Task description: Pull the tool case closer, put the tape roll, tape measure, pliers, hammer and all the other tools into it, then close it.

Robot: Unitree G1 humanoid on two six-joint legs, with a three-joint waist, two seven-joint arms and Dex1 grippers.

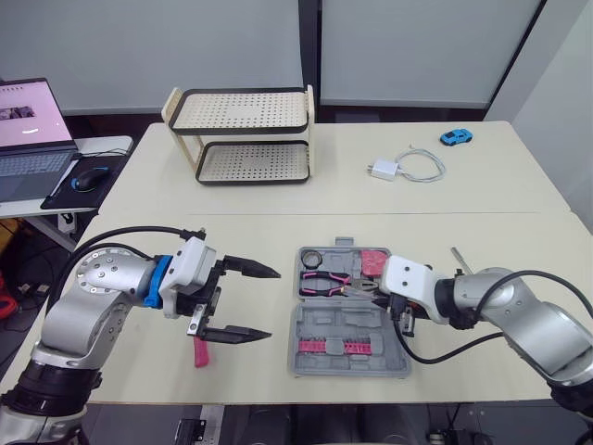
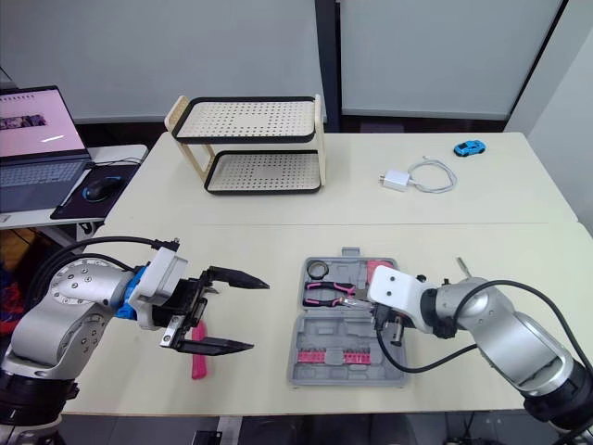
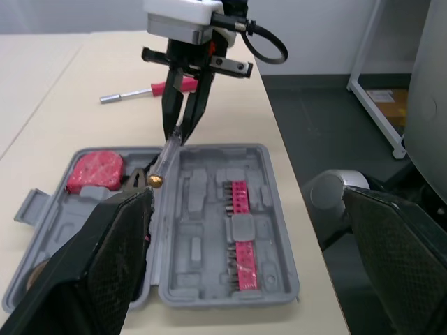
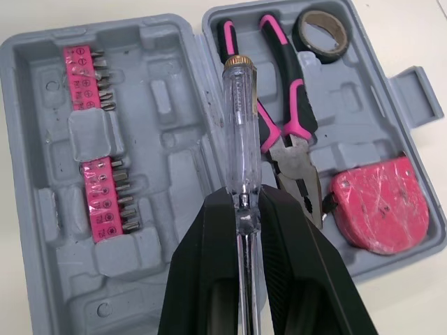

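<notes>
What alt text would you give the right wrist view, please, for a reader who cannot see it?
The right gripper pinches a clear-handled screwdriver over the open grey tool case. One half holds pink-handled pliers, a tape roll and a pink tape measure; the other holds pink bit strips.

Pink tool on the counter lies half under the left claw, lower finger across it; tool type unclear. Clear screwdriver has its lower shaft buried in the right claw, tip unseen. Pink-handled driver is partly behind that claw. Tool case is cut by the picture's bottom edge. Laptop is cut off at the left. Bits: tips too small to tell.
</notes>
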